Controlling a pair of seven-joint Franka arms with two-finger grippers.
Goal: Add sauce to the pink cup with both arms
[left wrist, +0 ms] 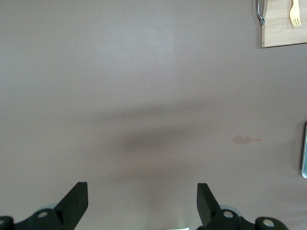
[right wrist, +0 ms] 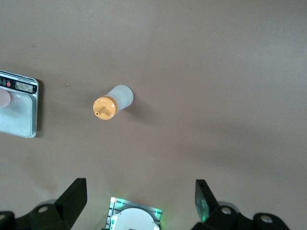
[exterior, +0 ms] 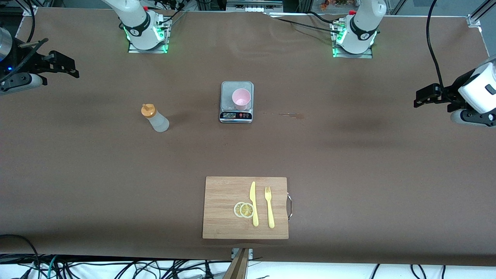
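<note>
The sauce (exterior: 155, 118) is a whitish squeeze bottle with an orange cap, standing on the brown table toward the right arm's end; it also shows in the right wrist view as the sauce (right wrist: 115, 104). The pink cup (exterior: 241, 99) stands upright on a small grey kitchen scale (exterior: 228, 91) at mid-table. My right gripper (exterior: 64, 64) hovers open over the table's edge at its own end, well apart from the bottle; its jaws (right wrist: 140, 188) hold nothing. My left gripper (exterior: 420, 97) hovers open over the table's other end, empty (left wrist: 142, 191).
A wooden cutting board (exterior: 224, 193) lies nearer the front camera, carrying two lemon slices (exterior: 244, 209), a yellow knife (exterior: 254, 203) and a yellow fork (exterior: 269, 207). A small pale stain (exterior: 288, 114) marks the table beside the scale.
</note>
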